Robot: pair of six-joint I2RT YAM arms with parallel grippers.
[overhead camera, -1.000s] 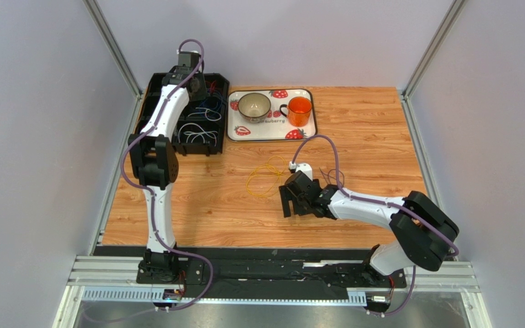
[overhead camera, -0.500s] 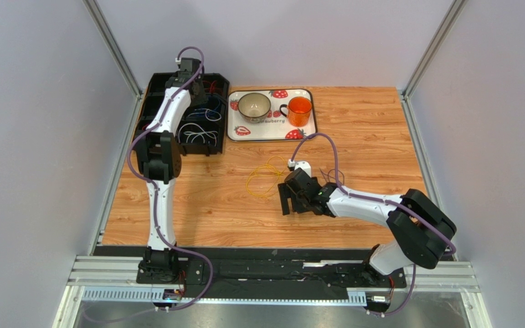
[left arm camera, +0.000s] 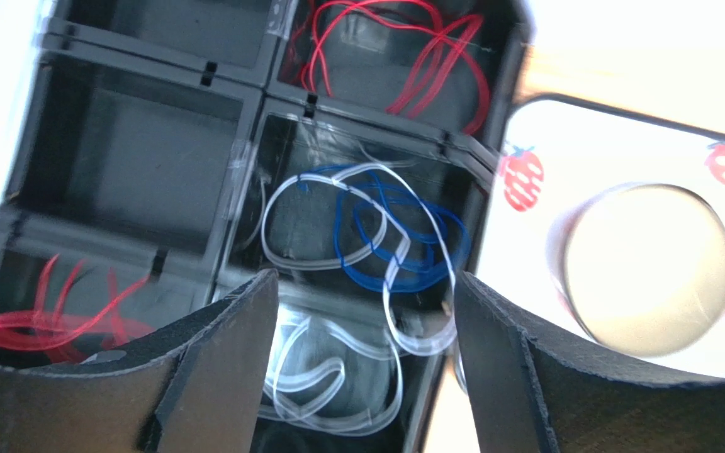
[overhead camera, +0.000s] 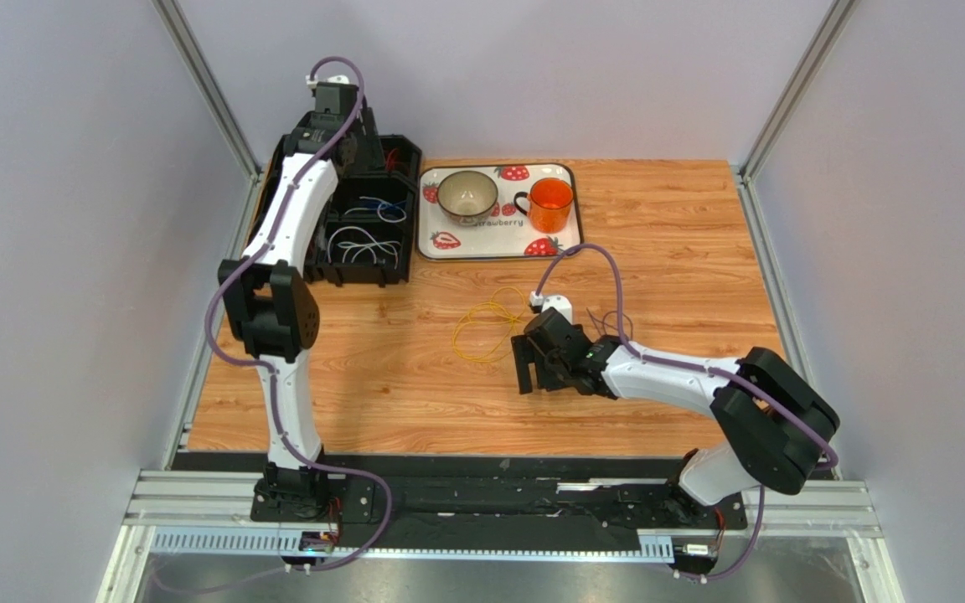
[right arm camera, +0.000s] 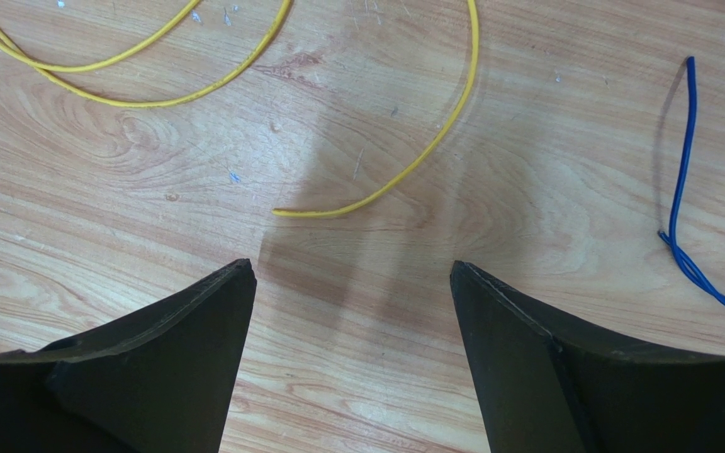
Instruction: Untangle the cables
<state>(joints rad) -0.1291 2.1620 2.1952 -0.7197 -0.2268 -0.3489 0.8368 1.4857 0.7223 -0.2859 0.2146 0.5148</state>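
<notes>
My left gripper hangs open over the black divided box at the far left, nothing between its fingers. In the left wrist view my left gripper is above a compartment with blue cables and white cables. Red cables fill the compartment beyond, and more red cables lie at the lower left. My right gripper is open and empty over the table, just right of a loose yellow cable. From the right wrist, the yellow cable ends just ahead of my right gripper, and a blue cable lies to the right.
A strawberry-print tray stands at the back beside the box. It holds a cream bowl and an orange mug. Grey walls close in the left, right and back of the wooden table.
My left gripper has opened from shut, and its arm has swung further back over the box. The right arm has hardly moved and stays open.
</notes>
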